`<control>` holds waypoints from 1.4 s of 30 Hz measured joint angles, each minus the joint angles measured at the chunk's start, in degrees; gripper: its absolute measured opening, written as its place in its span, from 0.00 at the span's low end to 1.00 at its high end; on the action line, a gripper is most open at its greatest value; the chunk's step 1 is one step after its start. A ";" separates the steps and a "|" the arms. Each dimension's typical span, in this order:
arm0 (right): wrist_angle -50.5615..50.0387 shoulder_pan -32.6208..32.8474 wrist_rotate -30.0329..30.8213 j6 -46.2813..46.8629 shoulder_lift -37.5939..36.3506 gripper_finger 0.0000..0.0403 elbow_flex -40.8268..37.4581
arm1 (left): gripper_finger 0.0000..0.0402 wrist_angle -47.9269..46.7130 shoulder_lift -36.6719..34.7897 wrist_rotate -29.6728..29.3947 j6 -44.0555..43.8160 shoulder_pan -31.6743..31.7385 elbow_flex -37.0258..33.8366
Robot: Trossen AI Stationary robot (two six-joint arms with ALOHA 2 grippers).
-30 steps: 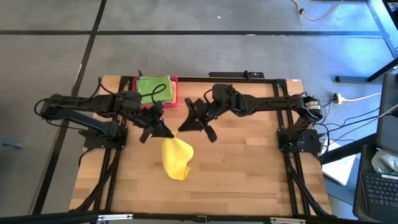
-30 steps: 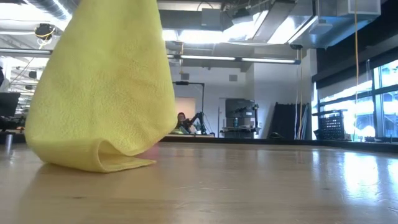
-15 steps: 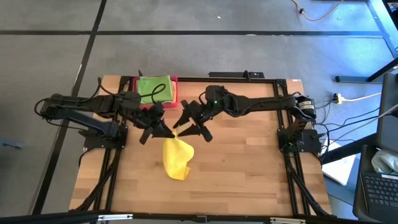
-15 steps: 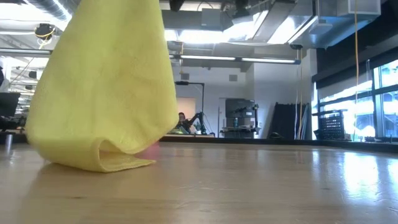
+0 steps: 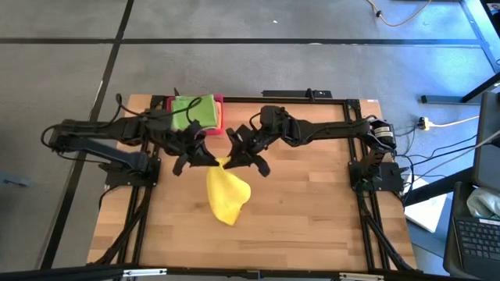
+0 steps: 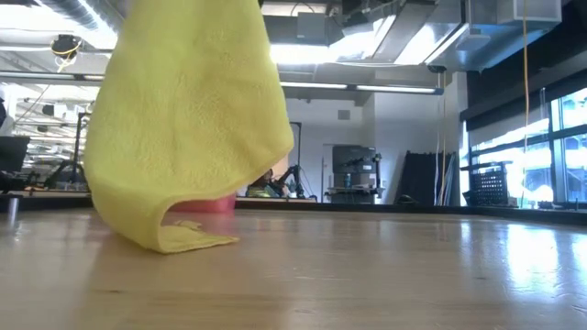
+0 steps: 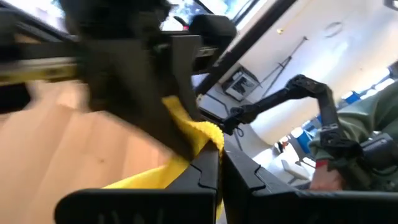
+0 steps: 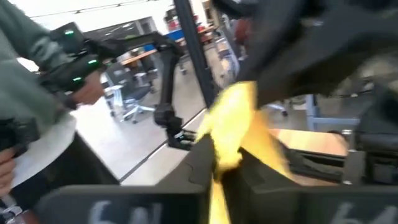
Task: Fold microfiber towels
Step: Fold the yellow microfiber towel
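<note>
From above, the left gripper (image 5: 209,161) and the right gripper (image 5: 227,161) meet over the middle of the table (image 5: 312,211), both pinching the top corner of a yellow towel (image 5: 226,195) that hangs below them. Behind the left gripper, a green towel (image 5: 193,109) lies on a pink tray (image 5: 219,117).

At table height, the yellow towel (image 6: 188,128) drapes down, its lower edge folded on the wood.

The left wrist camera shows that arm's fingers (image 7: 208,171) closed on yellow cloth (image 7: 186,124).

The right wrist camera shows that arm's fingers (image 8: 202,158) clamped on the yellow towel (image 8: 239,124); a person's sleeve (image 8: 28,62) shows beyond.
</note>
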 joint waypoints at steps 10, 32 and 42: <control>-0.31 -2.06 -1.64 4.45 -0.64 0.02 0.04 | 0.00 -12.19 -6.40 -1.01 -0.38 2.87 -0.04; -41.36 -2.62 2.41 -10.41 -1.18 0.01 23.24 | 0.00 2.03 -8.18 -8.92 -4.99 6.46 -0.09; -65.67 -3.20 8.06 -23.36 -1.09 0.02 34.02 | 0.00 8.49 -6.53 -9.68 -2.96 6.17 -0.04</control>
